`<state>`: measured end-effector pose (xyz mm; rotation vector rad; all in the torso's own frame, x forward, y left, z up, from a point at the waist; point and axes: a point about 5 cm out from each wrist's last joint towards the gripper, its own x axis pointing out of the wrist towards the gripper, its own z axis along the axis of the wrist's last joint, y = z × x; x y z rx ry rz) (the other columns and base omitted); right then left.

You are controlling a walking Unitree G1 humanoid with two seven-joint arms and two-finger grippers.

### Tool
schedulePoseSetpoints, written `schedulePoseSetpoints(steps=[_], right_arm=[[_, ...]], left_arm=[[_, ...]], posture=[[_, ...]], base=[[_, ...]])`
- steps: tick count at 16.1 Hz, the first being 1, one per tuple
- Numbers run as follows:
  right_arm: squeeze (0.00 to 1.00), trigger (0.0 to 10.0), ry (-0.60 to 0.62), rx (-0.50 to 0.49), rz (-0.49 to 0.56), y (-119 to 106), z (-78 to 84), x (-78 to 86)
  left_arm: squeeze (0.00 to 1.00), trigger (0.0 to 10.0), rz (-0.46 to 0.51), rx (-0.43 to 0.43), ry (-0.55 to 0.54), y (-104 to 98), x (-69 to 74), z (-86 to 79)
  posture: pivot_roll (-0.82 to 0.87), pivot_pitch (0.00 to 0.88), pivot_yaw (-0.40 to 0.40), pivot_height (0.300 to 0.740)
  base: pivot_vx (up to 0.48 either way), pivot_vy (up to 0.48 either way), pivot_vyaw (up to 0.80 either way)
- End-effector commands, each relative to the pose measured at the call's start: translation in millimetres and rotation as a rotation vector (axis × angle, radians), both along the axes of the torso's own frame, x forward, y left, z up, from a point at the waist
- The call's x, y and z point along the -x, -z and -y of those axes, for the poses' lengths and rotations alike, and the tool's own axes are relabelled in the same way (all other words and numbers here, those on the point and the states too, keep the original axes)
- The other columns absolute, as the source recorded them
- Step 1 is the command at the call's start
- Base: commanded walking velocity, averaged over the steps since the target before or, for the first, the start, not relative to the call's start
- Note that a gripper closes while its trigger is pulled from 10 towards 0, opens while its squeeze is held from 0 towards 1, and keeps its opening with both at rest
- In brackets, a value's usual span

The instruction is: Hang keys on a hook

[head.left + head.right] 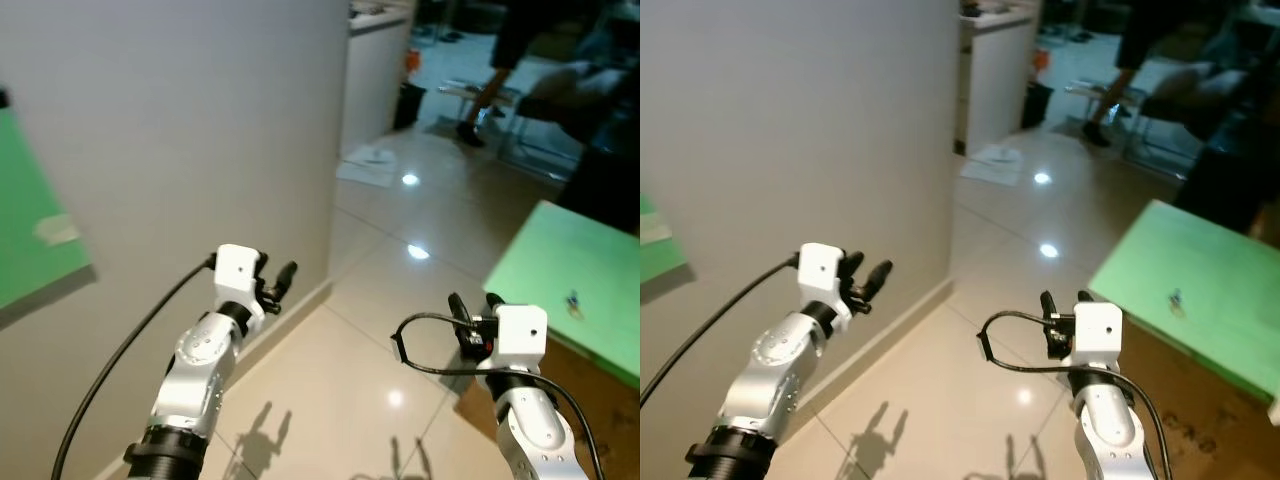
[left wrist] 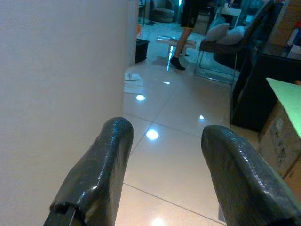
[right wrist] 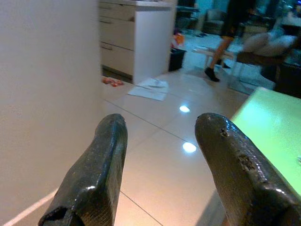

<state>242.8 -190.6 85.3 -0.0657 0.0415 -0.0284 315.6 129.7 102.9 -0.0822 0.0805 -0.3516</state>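
Observation:
A small dark object, probably the keys (image 1: 573,300), lies on a green tabletop (image 1: 560,265) at my right. On the left, a green board (image 1: 25,230) leans on the grey wall and carries a pale patch (image 1: 55,230); I cannot tell whether that is a hook. My left gripper (image 1: 283,282) is raised close to the wall's corner, open and holding nothing, as the left wrist view shows between its fingers (image 2: 115,155). My right gripper (image 1: 474,303) is open and bare too, held over the floor just left of the green table. Its fingers (image 3: 106,155) point at the floor and a white cabinet.
The grey wall (image 1: 200,130) ends at a corner ahead. Glossy tile floor (image 1: 380,260) runs beyond it. A white cabinet (image 1: 375,70), papers on the floor (image 1: 370,165), a person's legs (image 1: 495,70) and chairs are further back. Cardboard (image 1: 590,400) sits under the green table.

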Motion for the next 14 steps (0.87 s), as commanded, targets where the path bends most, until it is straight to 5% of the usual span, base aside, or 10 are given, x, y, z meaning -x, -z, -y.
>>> schedulePoseSetpoints(steps=[1, 2, 3, 4, 6, 9, 14], right_arm=[[0.0, 10.0, -0.028, 0.026, 0.003, -3.0, 1.3, -0.3], [0.0, 10.0, -0.018, 0.075, -0.024, -0.9, -0.6, -1.1], [0.42, 10.0, -0.019, -0.007, -0.044, -0.1, -1.7, -2.5], [0.39, 10.0, -0.037, -0.078, -0.027, -3.8, -0.6, -2.3], [0.33, 10.0, 0.011, -0.065, -0.043, -2.1, 7.4, -7.1], [0.33, 10.0, -0.043, -0.053, -0.02, -5.2, -1.8, -13.5], [0.3, 10.0, -0.034, -0.005, 0.009, -8.8, -2.5, -17.0]], left_arm=[[0.0, 10.0, 0.01, 0.039, 0.034, -5.3, -4.1, 9.5], [0.0, 10.0, 0.019, 0.062, 0.041, -8.7, -4.5, 10.2], [0.0, 10.0, 0.026, 0.057, 0.052, -10.2, -4.4, 11.1], [0.0, 10.0, 0.041, 0.017, 0.055, -11.0, -4.4, 12.0], [0.0, 10.0, 0.06, 0.004, 0.055, -11.9, -2.4, 12.3], [0.0, 10.0, 0.081, 0.029, 0.048, -18.0, -1.4, 11.5], [0.0, 10.0, 0.071, 0.05, 0.017, -13.2, 3.1, 9.4]], posture=[[-0.17, 0.0, -0.015, 0.687], [-0.17, 0.0, -0.024, 0.687], [-0.17, 0.0, -0.028, 0.687], [-0.16, 0.0, -0.035, 0.692], [-0.14, 0.0, -0.042, 0.715], [-0.11, 0.0, -0.051, 0.739], [-0.1, 0.0, -0.052, 0.74]], base=[[0.0, 0.0, -0.69], [0.0, 0.0, 0.0], [0.0, 0.0, 0.0], [0.0, 0.0, 0.0], [0.0, 0.0, 0.0], [0.0, 0.0, 0.0], [0.0, 0.0, 0.0]])
